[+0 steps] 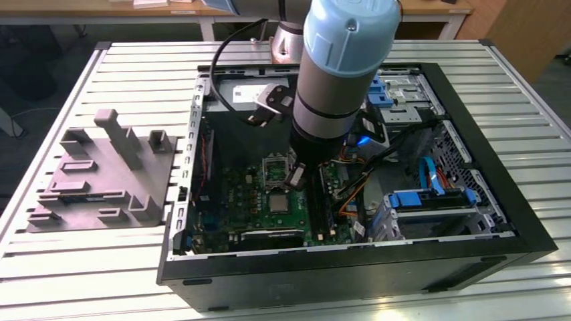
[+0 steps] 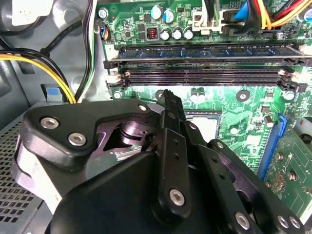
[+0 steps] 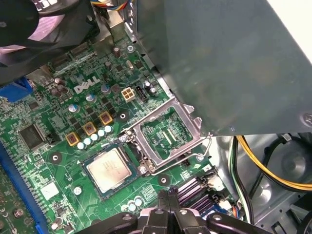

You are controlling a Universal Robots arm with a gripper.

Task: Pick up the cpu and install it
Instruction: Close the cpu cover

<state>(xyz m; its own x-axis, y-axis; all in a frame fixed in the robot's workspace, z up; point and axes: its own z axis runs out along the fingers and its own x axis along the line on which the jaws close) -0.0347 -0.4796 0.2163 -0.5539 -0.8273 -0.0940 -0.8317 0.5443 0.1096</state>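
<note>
Desk [image 1: 535,144]: ribbed, pale metal slats running across, seen in the exterior view. Two things sit directly on it. Open black computer case [image 1: 499,221], side panel off, takes up the middle and the exterior view's right. Grey tray [image 1: 89,194] with upright posts and block-shaped recesses sits on the exterior view's left, just beside the case, its edge close against the case wall.

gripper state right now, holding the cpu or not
Gripper: shut, holding nothing, fingers pressed together above the motherboard. The cpu sits in its socket beside the open metal load frame.
</note>
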